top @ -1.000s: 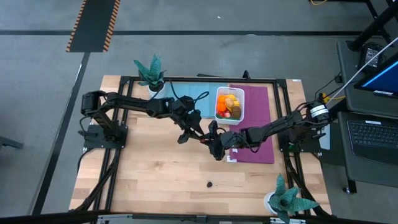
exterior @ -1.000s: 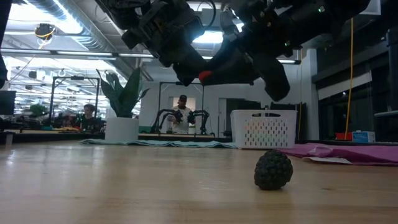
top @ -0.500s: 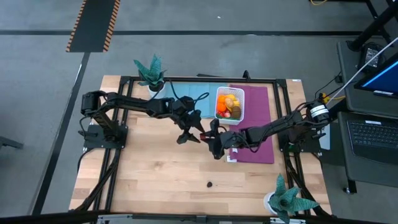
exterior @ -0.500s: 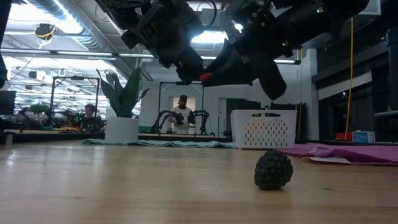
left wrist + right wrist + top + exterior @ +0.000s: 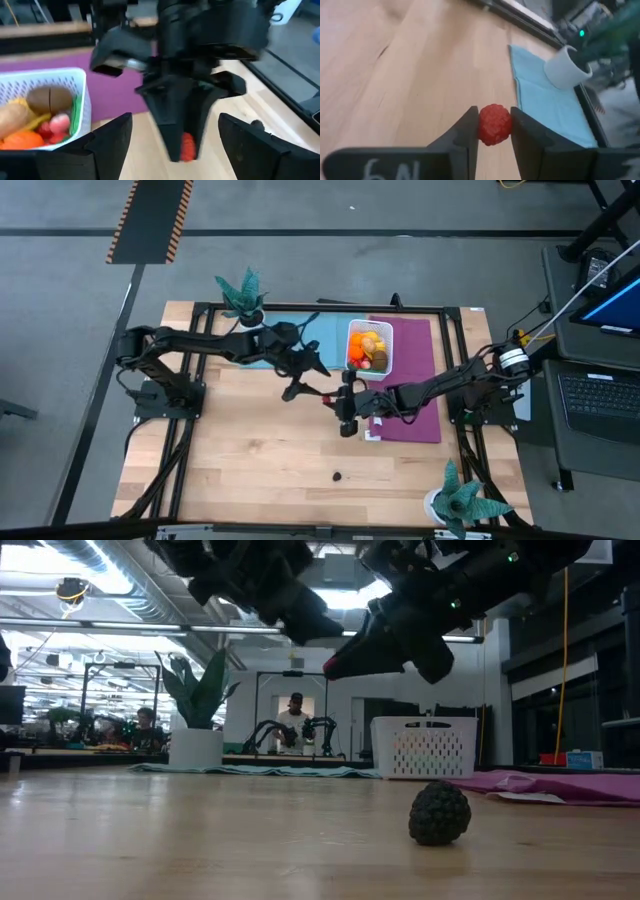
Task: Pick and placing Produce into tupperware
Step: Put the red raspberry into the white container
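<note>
Your right gripper pinches a red berry above mid-table, at seven o'clock from the tupperware, while your left gripper hangs spread and empty at the berry's ten o'clock

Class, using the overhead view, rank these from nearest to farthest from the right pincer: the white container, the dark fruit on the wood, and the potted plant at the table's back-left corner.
Measured from the right pincer, which grips a red berry:
1. White container, just behind it.
2. Dark fruit, alone on the front wood.
3. Potted plant, back-left corner.
</note>
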`<state>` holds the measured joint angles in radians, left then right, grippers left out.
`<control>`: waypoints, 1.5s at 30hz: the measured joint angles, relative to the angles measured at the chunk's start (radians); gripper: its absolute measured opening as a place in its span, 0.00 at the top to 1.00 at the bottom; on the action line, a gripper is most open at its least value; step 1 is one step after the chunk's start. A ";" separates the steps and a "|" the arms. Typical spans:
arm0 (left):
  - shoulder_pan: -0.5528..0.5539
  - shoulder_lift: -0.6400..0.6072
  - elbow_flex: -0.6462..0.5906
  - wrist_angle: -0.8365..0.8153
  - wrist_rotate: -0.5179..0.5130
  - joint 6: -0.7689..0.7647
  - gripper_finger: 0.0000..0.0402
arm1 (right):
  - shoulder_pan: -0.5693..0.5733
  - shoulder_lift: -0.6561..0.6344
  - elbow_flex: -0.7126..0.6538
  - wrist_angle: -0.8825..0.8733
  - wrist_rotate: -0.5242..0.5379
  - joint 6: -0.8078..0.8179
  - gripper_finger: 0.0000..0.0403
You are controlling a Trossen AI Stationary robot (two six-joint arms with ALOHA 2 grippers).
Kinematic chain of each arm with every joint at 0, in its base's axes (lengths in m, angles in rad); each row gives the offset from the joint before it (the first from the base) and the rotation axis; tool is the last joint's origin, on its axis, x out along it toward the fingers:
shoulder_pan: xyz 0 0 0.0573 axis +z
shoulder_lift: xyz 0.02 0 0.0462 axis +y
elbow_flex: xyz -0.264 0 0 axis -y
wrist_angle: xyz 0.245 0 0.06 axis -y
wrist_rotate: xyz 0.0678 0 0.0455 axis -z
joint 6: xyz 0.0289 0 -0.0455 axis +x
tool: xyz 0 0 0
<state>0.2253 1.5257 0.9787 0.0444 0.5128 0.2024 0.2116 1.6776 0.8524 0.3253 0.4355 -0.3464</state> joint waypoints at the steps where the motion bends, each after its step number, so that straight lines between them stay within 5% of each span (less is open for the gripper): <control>1: 0.000 -0.014 -0.021 0.029 0.002 0.001 0.29 | -0.004 -0.004 0.000 -0.005 0.000 0.032 0.77; 12: 0.008 -0.212 -0.336 0.353 -0.061 -0.064 0.29 | -0.044 -0.129 -0.113 0.062 -0.040 0.199 0.77; 21: 0.008 -0.330 -0.475 0.443 -0.112 -0.069 0.29 | -0.098 -0.278 -0.358 0.421 -0.169 0.260 0.77; 27: 0.026 -0.330 -0.581 0.676 -0.124 -0.076 0.29 | -0.112 -0.303 -0.508 0.645 -0.170 0.319 0.77; 35: 0.025 -0.330 -0.662 0.825 -0.323 -0.118 0.29 | -0.113 -0.301 -0.551 0.695 0.093 0.317 0.77; 45: 0.025 -0.330 -0.662 0.815 -0.373 -0.121 0.29 | -0.117 -0.301 -0.550 0.594 0.461 0.433 0.77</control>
<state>0.2504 1.1961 0.3172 0.8591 0.1402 0.0814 0.0941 1.3764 0.3019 0.9191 0.8963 0.0864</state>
